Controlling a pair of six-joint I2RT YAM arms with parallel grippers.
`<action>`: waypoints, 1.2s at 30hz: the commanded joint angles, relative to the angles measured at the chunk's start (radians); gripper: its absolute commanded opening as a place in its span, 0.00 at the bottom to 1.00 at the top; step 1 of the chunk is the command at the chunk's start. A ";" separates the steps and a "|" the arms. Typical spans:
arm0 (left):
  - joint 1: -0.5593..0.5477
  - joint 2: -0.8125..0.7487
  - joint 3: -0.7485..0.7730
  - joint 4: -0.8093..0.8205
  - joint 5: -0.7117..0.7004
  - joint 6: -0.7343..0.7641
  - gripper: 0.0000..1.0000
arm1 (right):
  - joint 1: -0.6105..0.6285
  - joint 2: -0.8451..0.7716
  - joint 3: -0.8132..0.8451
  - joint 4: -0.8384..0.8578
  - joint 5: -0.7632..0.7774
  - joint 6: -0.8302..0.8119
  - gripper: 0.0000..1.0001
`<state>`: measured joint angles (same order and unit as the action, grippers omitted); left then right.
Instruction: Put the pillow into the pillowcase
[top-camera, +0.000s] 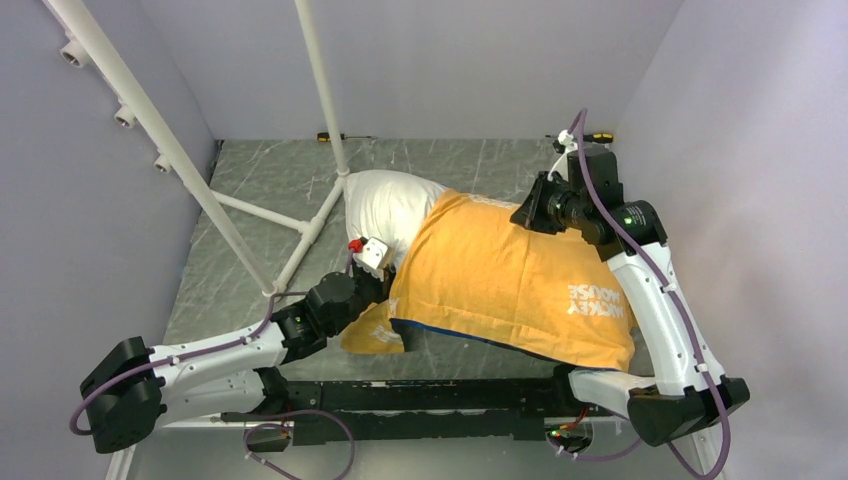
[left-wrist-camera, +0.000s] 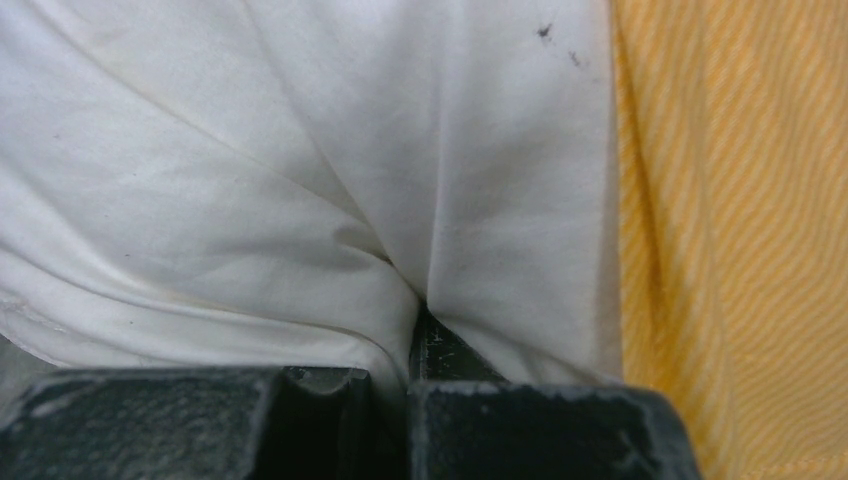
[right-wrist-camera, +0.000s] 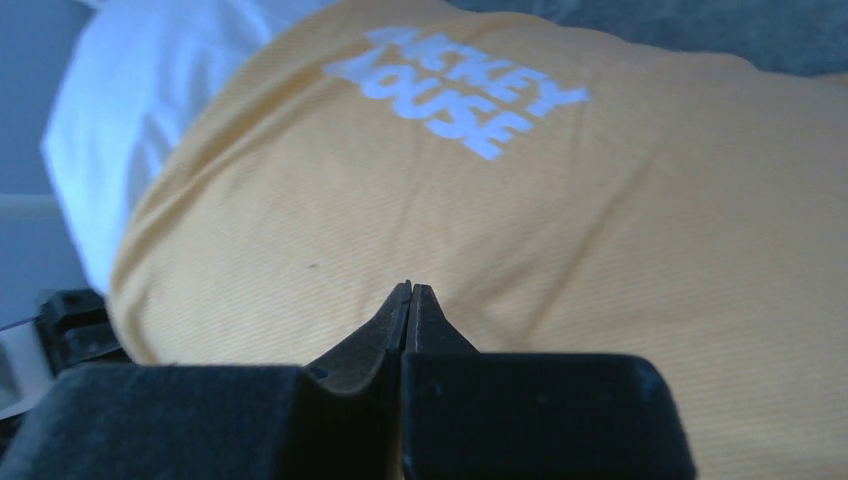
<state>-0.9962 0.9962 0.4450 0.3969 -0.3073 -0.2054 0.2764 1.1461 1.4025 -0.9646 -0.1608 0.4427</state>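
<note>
A white pillow (top-camera: 385, 205) lies on the bench (top-camera: 250, 180), mostly inside the yellow pillowcase (top-camera: 510, 280). The left tool (left-wrist-camera: 410, 385) pinches the pillow's exposed fabric; the right tool (right-wrist-camera: 410, 290) hovers clenched, empty, above the case.

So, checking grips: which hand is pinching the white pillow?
The left hand, pillow fabric bunched in its grip; the right hand is shut over the orange pillowcase.

White-and-black arms (top-camera: 655, 300), purple cables (top-camera: 662, 283)

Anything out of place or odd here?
The pillow sticks out of the pillowcase at its far-left end; the case's near-left corner is bunched. Small dark specks mark the pillow fabric.
</note>
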 joint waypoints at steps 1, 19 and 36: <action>-0.018 0.001 -0.018 -0.034 0.075 -0.022 0.00 | 0.001 -0.011 0.036 0.112 -0.137 0.031 0.00; -0.003 0.048 0.143 -0.267 -0.055 -0.271 0.00 | 0.015 -0.050 0.061 -0.202 -0.267 -0.251 0.82; 0.417 0.385 0.725 -0.725 0.480 -0.631 0.00 | 0.033 -0.062 0.003 -0.206 -0.594 -0.198 0.91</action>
<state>-0.6403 1.3025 1.0554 -0.2684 -0.0013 -0.7460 0.3092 1.0939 1.4452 -1.1465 -0.7849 0.2165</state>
